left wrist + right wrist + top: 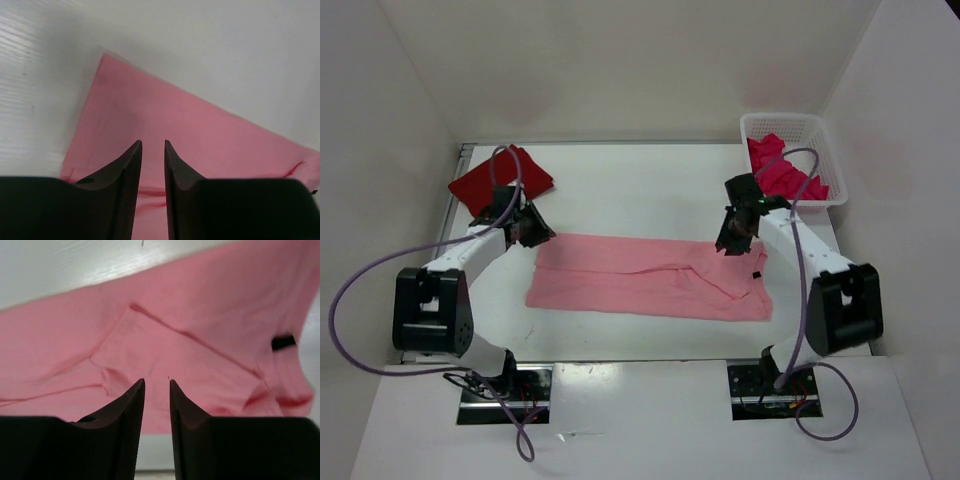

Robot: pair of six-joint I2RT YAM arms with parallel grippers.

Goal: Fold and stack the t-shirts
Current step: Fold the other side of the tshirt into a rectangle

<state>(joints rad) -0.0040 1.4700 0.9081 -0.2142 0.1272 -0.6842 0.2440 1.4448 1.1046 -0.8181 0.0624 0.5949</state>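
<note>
Our left hand (153,144) and right hand (157,382) hang slightly apart and empty over the pink t-shirt (640,282) lying folded on the surface (620,190), so we fear a shallow pinch dragging its fold askew

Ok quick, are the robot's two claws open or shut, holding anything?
Left gripper: slightly open, empty, over the light pink cloth t-shirt.
Right gripper: slightly open, empty.

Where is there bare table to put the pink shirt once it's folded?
Widest bare patch: the far table between the dark red shirt and the basket, beyond the pink shirt. A narrower strip lies along the near edge. Crowded: the pink shirt's ends, under the left gripper and right gripper.
</note>
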